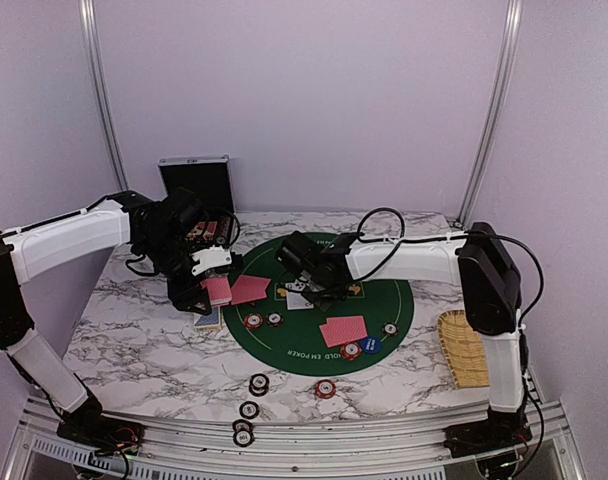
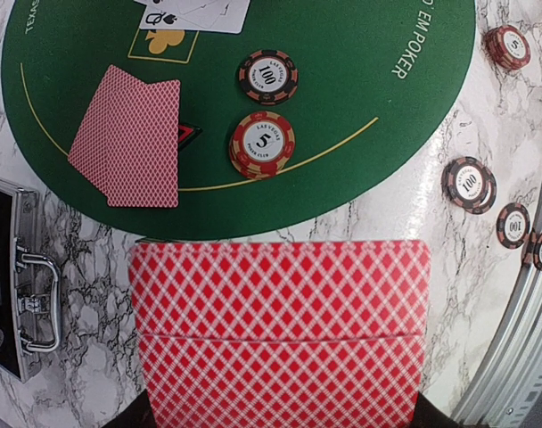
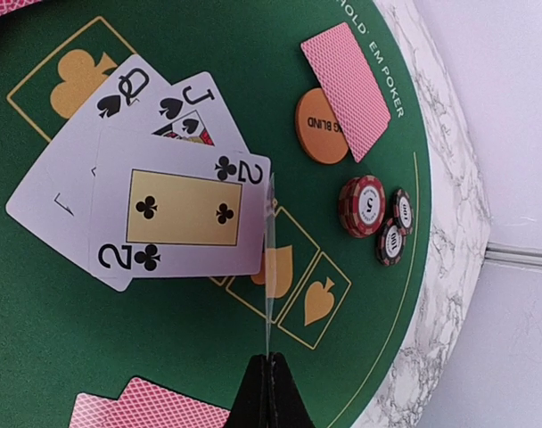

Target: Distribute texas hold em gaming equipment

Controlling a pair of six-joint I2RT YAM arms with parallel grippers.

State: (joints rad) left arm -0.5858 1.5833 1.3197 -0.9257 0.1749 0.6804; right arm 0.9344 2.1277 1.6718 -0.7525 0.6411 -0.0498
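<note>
Clamped in the left gripper (image 1: pixel 214 276), closed firmly on them: a small stack of pink-red-backed cards (image 2: pixel 280 330), backs up, held well above the marble table (image 1: pixel 134 340) at the left edge of the green mat (image 2: pixel 342 107). Pinched in the right gripper (image 3: pixel 269 374), jaws shut with no gap showing: a single card (image 3: pixel 269 259), seen edge-on above the mat's middle.

Below it, face up and overlapping: queen of spades (image 3: pixel 70 169), jack of spades (image 3: pixel 192 109), two of clubs (image 3: pixel 182 209) on top.

On the mat's left side, a face-down pair (image 2: pixel 128 134), with the triangular marker (image 2: pixel 189 134) peeking from under its edge. Just beside it, a 100 chip (image 2: pixel 267 77) and a short stack topped by a 5 chip (image 2: pixel 263 144).

Toward the mat's near side, another face-down pair (image 3: pixel 347 89) and a blue button disc. Toward the far side, a face-down card partly covering the orange button disc (image 3: pixel 316 129). Near these, three more chips (image 3: pixel 378 218) touching one another.

Off the mat, scattered along the table's near edge: loose chips (image 1: pixel 259 383).

At the back left, open and upright: the black case (image 1: pixel 195 180). At the right edge: the bamboo tray (image 1: pixel 464 350).
</note>
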